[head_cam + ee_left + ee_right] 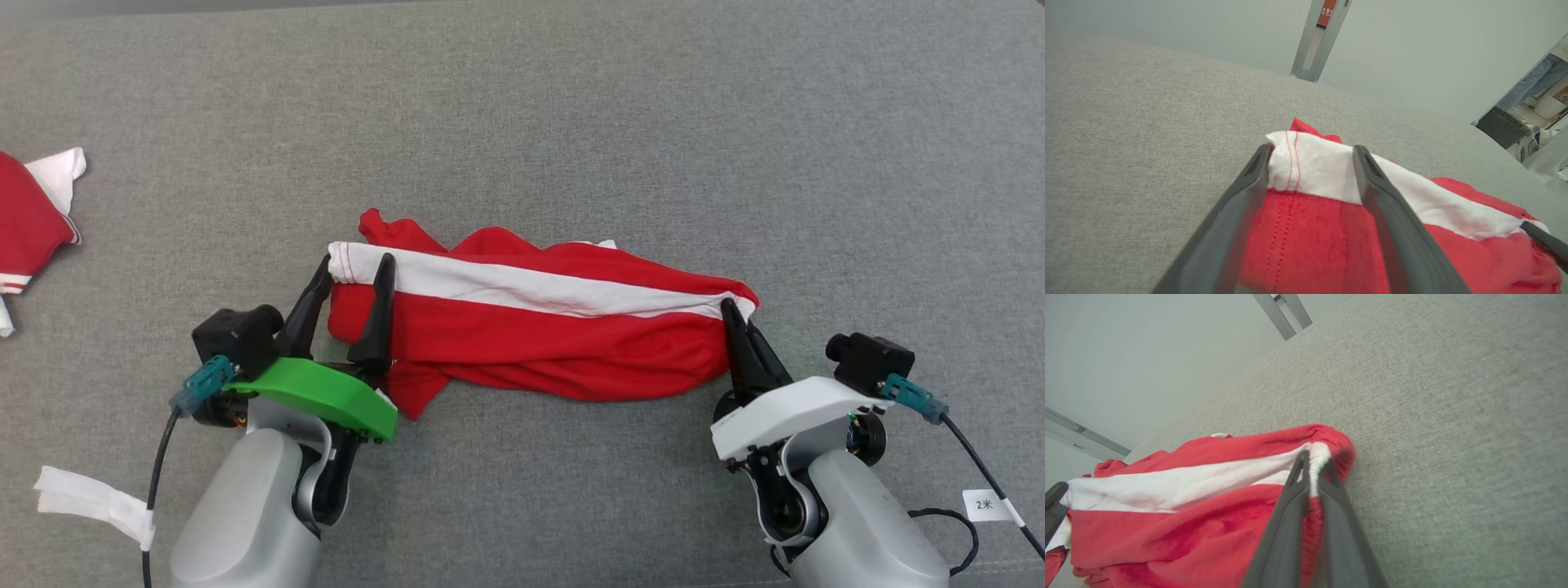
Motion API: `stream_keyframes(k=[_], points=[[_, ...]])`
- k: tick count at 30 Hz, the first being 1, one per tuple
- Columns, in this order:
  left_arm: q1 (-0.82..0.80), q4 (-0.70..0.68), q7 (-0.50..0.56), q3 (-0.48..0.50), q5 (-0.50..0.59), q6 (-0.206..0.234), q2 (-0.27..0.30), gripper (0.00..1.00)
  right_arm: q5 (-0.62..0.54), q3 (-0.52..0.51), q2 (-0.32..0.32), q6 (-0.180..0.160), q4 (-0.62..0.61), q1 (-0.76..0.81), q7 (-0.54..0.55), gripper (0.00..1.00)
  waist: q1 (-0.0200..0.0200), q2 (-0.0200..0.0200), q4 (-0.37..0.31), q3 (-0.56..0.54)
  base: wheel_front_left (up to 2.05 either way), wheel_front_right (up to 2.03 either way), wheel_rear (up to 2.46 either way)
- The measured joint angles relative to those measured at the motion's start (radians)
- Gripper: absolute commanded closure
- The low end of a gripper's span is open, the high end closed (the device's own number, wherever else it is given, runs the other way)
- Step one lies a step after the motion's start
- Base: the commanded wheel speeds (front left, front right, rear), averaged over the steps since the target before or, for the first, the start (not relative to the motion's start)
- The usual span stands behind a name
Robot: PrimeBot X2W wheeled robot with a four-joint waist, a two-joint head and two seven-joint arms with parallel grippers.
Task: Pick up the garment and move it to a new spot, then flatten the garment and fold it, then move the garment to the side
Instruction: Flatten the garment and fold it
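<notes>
A crumpled red cloth garment (539, 335) with a white band lies stretched left to right across the middle of a grey woven fabric surface (522, 106). The right gripper (729, 309) pinches its right end, dark fingers closed on the bunched white band. The left gripper (355, 265) stands with fingers spread wide astride the left hem; whether they press the cloth is unclear. A second red-and-white cloth (33, 220) lies at the left edge, well apart.

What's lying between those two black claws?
In the head view, the red-and-white garment fills the whole stretch. The open left gripper straddles one end, and the right gripper pinches the other.
</notes>
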Motion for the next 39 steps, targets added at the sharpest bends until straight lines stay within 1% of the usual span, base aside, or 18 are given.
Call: stream_keyframes(k=[7,8,9,10,11,12,13,14,15,17,21,22,23,24,25,26,32,39], points=[[0.01,-0.021,0.0,-0.041,-0.03,0.0,0.011,0.02,-0.011,-0.003,0.0,0.0,0.001,0.004,0.0,1.0,0.0,0.0,0.005,-0.012,0.0,0.0,0.0],[0.01,-0.022,0.0,-0.043,-0.03,0.0,0.012,0.27,-0.014,-0.003,0.0,0.0,0.001,0.005,0.0,1.0,0.0,0.0,0.005,-0.013,0.0,0.0,0.0],[0.01,-0.021,0.0,-0.043,-0.03,0.0,0.013,0.58,-0.015,-0.002,0.0,0.0,0.001,0.005,0.0,1.0,0.0,0.0001,0.004,-0.014,0.0,0.0,0.0],[0.01,-0.017,0.0,-0.042,-0.03,0.0,0.014,0.62,-0.015,-0.002,0.0,0.0,0.001,0.005,0.0,1.0,0.0,0.0,0.003,-0.014,0.0,0.0,0.0],[0.01,-0.008,0.0,-0.04,-0.03,0.0,0.015,0.57,-0.015,0.0,0.0,0.0,0.001,0.005,0.0,1.0,0.0,0.0,0.002,-0.015,0.0,0.0,0.0],[0.011,-0.001,0.0,-0.038,-0.03,0.0,0.016,0.45,-0.015,0.003,0.0,0.0,0.001,0.005,0.0,1.0,0.0,0.0,0.001,-0.015,0.0,0.0,0.0],[0.01,0.011,0.0,-0.035,-0.03,0.0,0.016,0.22,-0.015,0.007,0.0,0.0,0.001,0.005,0.0,1.0,0.0,0.0,-0.001,-0.016,0.0,0.0,0.0],[0.01,0.022,0.0,-0.038,-0.03,0.0,0.016,0.13,-0.015,0.01,0.0,0.0,0.001,0.005,0.0,1.0,0.0,0.0,-0.003,-0.016,0.0,0.0,0.0],[0.01,0.029,0.0,-0.038,-0.03,0.0,0.016,0.13,-0.015,0.012,0.0,0.0,0.001,0.005,0.0,1.0,0.0,0.0,-0.004,-0.015,0.0,0.0,0.0],[0.006,0.045,0.0,-0.038,-0.03,0.0,0.017,0.0,-0.014,0.015,0.0,0.0,0.0,0.005,0.0,1.0,-0.0001,0.0,-0.008,-0.013,0.0,0.0,0.0],[-0.01,0.068,0.0,-0.044,-0.039,0.0,0.02,0.0,-0.013,0.018,0.0,0.0,-0.002,0.0,0.0,1.0,0.0,0.0,-0.015,-0.003,0.0,0.0,0.0],[-0.016,0.071,0.0,-0.043,-0.041,0.0,0.02,0.14,-0.013,0.018,0.0,0.0,-0.003,-0.001,0.0,1.0,0.0,0.0,-0.016,0.0,0.0,0.0,0.0],[-0.021,0.071,0.0,-0.042,-0.041,0.0,0.021,0.45,-0.013,0.019,0.0,0.0,-0.004,-0.001,0.0,1.0,0.0,0.0,-0.017,0.002,0.0,0.0,0.0],[-0.027,0.071,0.0,-0.04,-0.041,0.0,0.021,0.61,-0.013,0.019,0.0,0.0,-0.005,-0.002,0.0,1.0,0.0,0.0,-0.017,0.004,0.0,0.0,0.0],[-0.032,0.067,0.0,-0.038,-0.041,0.0,0.021,0.83,-0.012,0.019,0.0,0.0,-0.005,-0.003,0.0,1.0,0.0,0.0,-0.018,0.007,0.0,0.0,0.0],[-0.034,0.063,0.0,-0.038,-0.04,0.0,0.021,1.0,-0.012,0.019,0.0,0.0,-0.006,-0.003,0.0,1.0,0.0,0.0,-0.018,0.008,0.0,0.0,0.0],[-0.044,0.028,0.0,-0.035,-0.016,0.0,0.021,1.0,-0.009,-0.01,0.0,0.0,-0.036,-0.011,0.0,1.0,0.0,0.0,-0.01,0.017,0.0,0.0,0.0],[-0.084,-0.121,0.0,0.017,0.035,0.0,0.031,1.0,-0.044,-0.087,0.0,0.0,-0.2,-0.068,0.0,1.0,0.0,0.0,0.016,0.001,0.0,0.0,0.0]])
